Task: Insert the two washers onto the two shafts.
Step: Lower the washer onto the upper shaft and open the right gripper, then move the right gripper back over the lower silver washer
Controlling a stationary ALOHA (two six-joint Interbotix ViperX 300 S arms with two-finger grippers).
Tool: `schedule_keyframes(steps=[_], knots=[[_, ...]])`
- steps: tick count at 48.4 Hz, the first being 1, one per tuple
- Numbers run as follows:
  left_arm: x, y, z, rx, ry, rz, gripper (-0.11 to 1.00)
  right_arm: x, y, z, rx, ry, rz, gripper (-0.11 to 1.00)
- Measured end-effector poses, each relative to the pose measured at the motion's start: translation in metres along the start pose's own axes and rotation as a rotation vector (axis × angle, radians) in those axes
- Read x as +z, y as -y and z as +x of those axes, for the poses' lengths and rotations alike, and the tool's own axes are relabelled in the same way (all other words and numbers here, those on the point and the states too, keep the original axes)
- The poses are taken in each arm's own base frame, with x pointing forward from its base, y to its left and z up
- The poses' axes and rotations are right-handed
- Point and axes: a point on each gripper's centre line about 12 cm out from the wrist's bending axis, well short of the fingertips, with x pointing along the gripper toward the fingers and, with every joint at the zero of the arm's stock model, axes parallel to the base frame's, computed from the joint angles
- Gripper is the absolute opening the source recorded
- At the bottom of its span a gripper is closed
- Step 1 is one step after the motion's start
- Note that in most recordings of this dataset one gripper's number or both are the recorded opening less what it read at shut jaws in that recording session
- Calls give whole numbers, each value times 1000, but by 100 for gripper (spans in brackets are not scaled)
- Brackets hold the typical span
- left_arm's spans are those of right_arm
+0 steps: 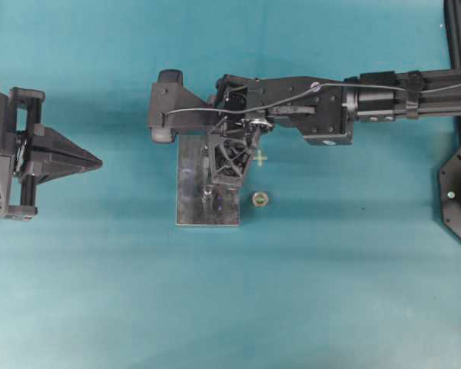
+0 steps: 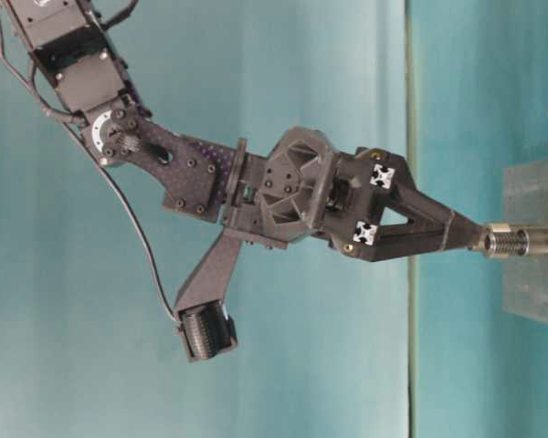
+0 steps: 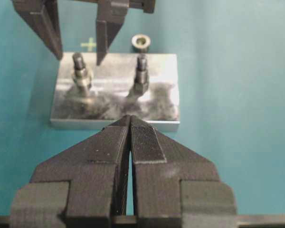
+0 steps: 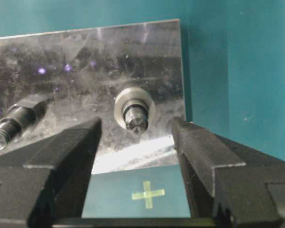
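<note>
1. The washer (image 4: pixel 134 108) sits around the shaft (image 4: pixel 136 120) near the middle of the right wrist view, the shaft's dark tip poking up through its hole. In the left wrist view the same ring shows part-way down the left-hand post, a little tilted, and whether it has dropped fully to the plate cannot be told.
2. The shaft stands on the metal plate (image 1: pixel 190 209), just left of centre in the overhead view. A second post with a hex nut (image 3: pixel 141 81) rises to the right of it in the left wrist view, and a small loose ring (image 1: pixel 260 200) lies on the teal table just right of the plate in the overhead view.
3. The right gripper (image 4: pixel 135 142) hangs over the shaft with its jaws spread wide, one on each side of the washer, touching neither it nor the post; it holds nothing.
4. The left gripper (image 3: pixel 130 137) rests at the left edge of the overhead view, well apart from the plate, jaws pressed together and empty.
5. Judged from this, the step in hand is the release after placing. The next move calls for a straight lift of the right gripper clear of the shaft, without brushing the washer.
</note>
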Motion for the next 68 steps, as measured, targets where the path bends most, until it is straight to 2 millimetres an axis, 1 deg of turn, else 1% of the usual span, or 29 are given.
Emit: schedule_keyframes(steps=[28,31,35,39,44,49,58,64,68], knots=[[0,0,0,-1,0,1,0,5,0,-2,1,25,1,67],[0,0,0,0,0,0,0,6,0,0,0,34,0,67],[0,0,0,0,-2,0,0,5,0,9,2,18,3,67],[0,0,0,-2,-2,-1,0,6,-4,14,19,5,14,67],[0,0,0,0,2,0,0,10,-15,12,52,9,22,67],[0,0,0,0,2,-2,0,10,-16,11,56,8,25,67],[1,0,-1,0,3,-2,0,8,-4,12,45,-11,46,66],[1,0,-1,0,3,-2,0,4,15,12,13,-38,61,66],[1,0,-1,0,3,-2,0,2,17,12,11,-52,62,66]])
